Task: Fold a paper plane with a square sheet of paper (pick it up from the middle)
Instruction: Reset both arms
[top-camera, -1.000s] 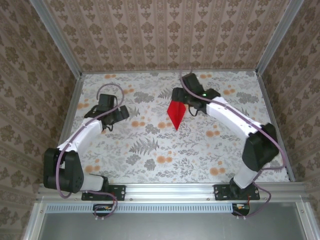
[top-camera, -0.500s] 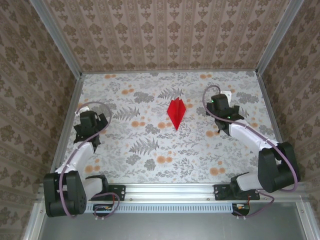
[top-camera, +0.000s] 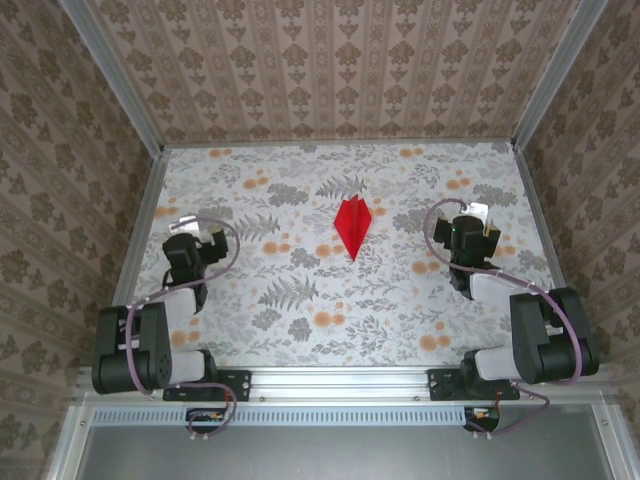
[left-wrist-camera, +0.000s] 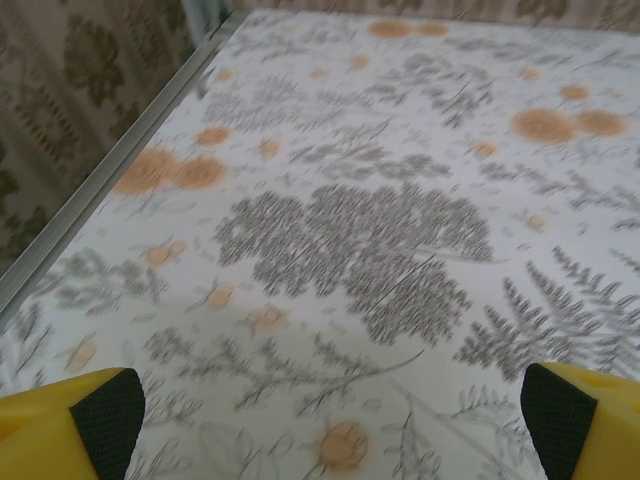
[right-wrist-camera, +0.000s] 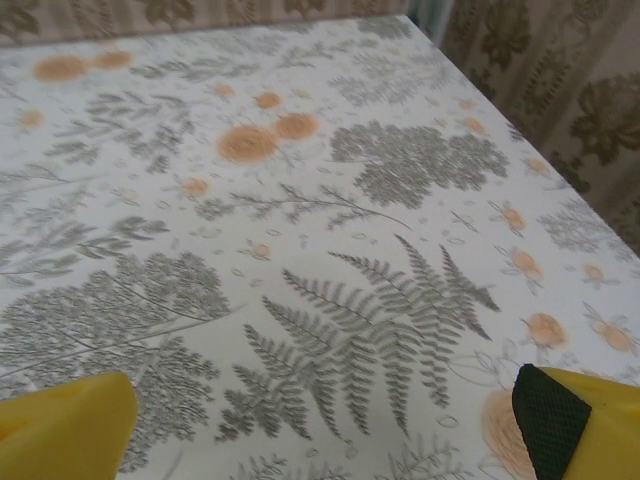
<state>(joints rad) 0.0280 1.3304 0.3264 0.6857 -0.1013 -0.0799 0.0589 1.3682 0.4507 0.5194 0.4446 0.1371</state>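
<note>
Lying between left end effector (top-camera: 188, 226), right end effector (top-camera: 472, 216): paper plane (top-camera: 352, 225)

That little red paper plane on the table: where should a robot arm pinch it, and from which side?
Probably along its centre crease, near the wider middle of the paper plane, coming straight down with the jaws astride it. It lies low on the table, its long point toward the near edge, so the outer edges offer little. The fold looks likeliest to stand up.
</note>
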